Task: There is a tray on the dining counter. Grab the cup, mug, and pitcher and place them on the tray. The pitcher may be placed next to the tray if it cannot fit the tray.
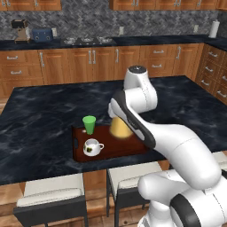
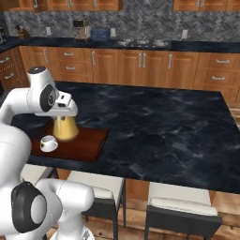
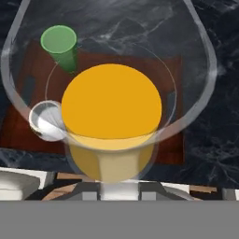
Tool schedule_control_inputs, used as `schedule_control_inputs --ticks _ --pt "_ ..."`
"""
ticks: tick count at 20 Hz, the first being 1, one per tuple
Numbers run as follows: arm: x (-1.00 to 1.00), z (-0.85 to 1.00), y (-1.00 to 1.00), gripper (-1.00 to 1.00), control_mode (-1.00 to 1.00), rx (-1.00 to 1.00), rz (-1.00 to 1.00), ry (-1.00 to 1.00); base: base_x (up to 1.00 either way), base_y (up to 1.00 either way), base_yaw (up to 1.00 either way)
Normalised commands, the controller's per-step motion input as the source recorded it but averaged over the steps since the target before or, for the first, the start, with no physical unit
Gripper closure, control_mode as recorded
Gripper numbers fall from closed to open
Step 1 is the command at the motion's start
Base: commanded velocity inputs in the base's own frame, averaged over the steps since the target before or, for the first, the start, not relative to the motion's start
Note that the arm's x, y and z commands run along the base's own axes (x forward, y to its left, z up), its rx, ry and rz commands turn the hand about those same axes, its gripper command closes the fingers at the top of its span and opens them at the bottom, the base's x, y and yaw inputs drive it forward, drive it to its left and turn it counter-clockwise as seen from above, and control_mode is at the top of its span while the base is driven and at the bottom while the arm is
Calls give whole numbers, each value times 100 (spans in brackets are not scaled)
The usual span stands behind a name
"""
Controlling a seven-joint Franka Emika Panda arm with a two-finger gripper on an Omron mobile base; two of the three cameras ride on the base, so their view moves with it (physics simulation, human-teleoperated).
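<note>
The dark reddish-brown tray lies near the front edge of the black marble dining counter. On it stand the green cup at the back left and the white mug in front. The glass pitcher with orange liquid is upright over the tray's middle. My gripper is shut on its handle from above. Whether its base rests on the tray I cannot tell.
Padded stools stand under the counter's front edge. A wall counter with a coffee machine and toaster runs along the back. Bare marble stretches to the right of the tray.
</note>
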Motion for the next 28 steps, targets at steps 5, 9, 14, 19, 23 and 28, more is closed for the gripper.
schedule_control_inputs --ticks 5,9,14,19,23,28 --pt "13 -45 -15 100 -100 -1 3 0 0 0 0" --pt "29 -28 -2 100 -100 0 5 -1 0 0 0" --pt "45 -23 0 100 -100 0 7 -1 0 0 0" --pt "30 -34 0 100 -100 0 5 0 0 0 0" --pt "22 -35 0 100 -100 0 4 0 0 0 0" --pt "28 -27 0 100 -100 0 4 -1 0 0 0"
